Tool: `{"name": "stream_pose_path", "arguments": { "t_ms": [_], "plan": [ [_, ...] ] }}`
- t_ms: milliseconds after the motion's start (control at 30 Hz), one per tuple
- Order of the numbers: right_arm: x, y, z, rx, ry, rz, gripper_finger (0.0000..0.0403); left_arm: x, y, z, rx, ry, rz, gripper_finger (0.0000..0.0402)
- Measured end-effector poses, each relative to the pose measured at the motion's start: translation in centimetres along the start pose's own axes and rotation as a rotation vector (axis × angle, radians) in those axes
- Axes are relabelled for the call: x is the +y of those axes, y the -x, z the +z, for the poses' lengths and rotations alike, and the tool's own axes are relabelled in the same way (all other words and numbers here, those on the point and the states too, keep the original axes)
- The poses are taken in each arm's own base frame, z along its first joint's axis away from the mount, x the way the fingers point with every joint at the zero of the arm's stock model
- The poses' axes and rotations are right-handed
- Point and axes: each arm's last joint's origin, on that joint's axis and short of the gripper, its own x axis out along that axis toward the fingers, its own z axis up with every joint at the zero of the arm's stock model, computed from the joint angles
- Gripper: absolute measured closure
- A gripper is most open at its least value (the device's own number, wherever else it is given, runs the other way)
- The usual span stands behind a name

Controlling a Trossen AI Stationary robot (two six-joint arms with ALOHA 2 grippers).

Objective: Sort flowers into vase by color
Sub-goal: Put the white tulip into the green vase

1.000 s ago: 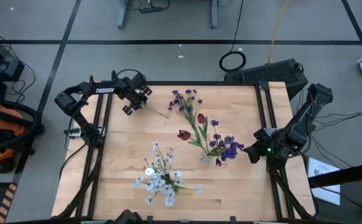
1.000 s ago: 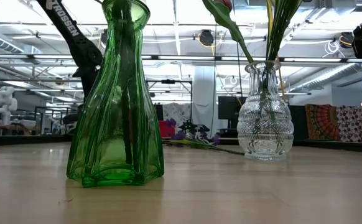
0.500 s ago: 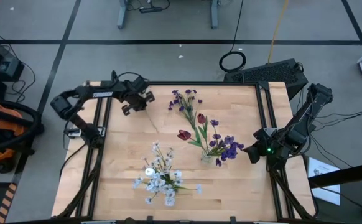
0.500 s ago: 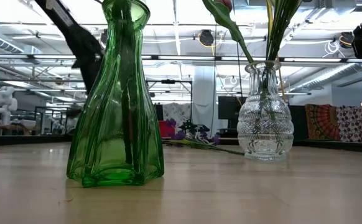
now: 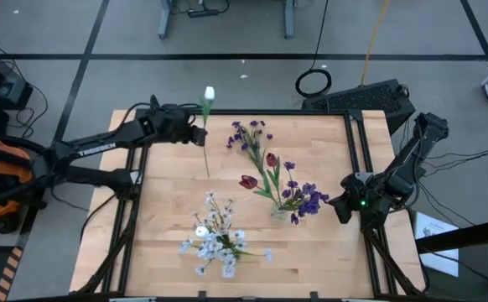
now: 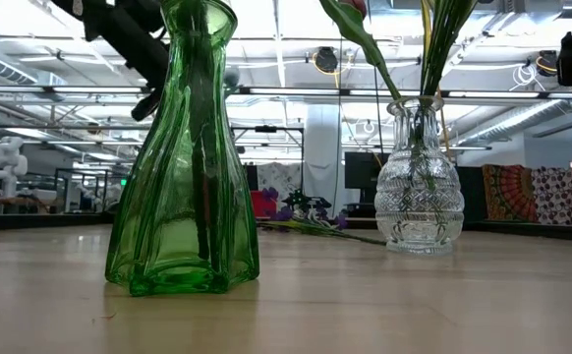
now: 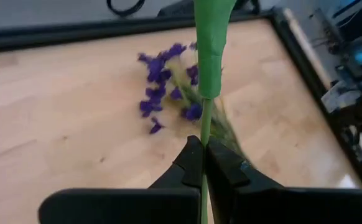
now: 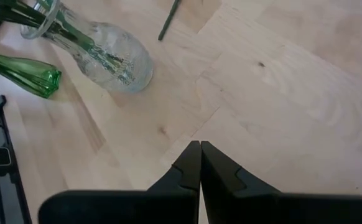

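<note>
Lifted off the wooden table, left tool now clenches a white flower.

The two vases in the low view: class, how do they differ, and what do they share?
The green vase is coloured, with smooth twisted sides; the clear vase is colourless with a textured, cut-pattern surface. The green vase looks taller and nearer the camera; the clear vase is rounder and squatter. Both are glass, stand upright on the table and hold green stems.
</note>
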Motion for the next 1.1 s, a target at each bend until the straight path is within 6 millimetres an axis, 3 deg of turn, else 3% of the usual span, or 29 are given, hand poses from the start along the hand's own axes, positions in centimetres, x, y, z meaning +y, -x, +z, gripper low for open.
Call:
{"name": "stream_pose_path", "arguments": {
  "t_ms": [133, 233, 467, 800, 1100],
  "plan": [
    [0.0, 0.0, 0.0, 0.000, 0.009, 0.001, 0.0403, -1.1, 0.2, -0.9, 0.007, -0.065, -0.023, 0.0397],
    [0.0, 0.0, 0.0, 0.007, 0.022, 0.004, 0.0403, -2.3, 0.7, -3.0, 0.053, -0.210, -0.028, 0.0398],
    [0.2, 0.0, -0.1, 0.029, 0.012, 0.017, 0.0403, -3.8, 3.3, -8.1, -0.176, -0.371, -0.129, 0.0400],
    [0.5, 0.0, -0.1, 0.030, -0.004, 0.041, 0.0403, -2.2, 6.8, -13.6, -0.176, -0.446, -0.352, 0.0401],
    [0.7, 0.0, -0.1, 0.034, -0.137, 0.058, 0.0403, -0.7, 11.1, -15.5, -0.062, -0.552, -0.569, 0.0401]
  ]
}}
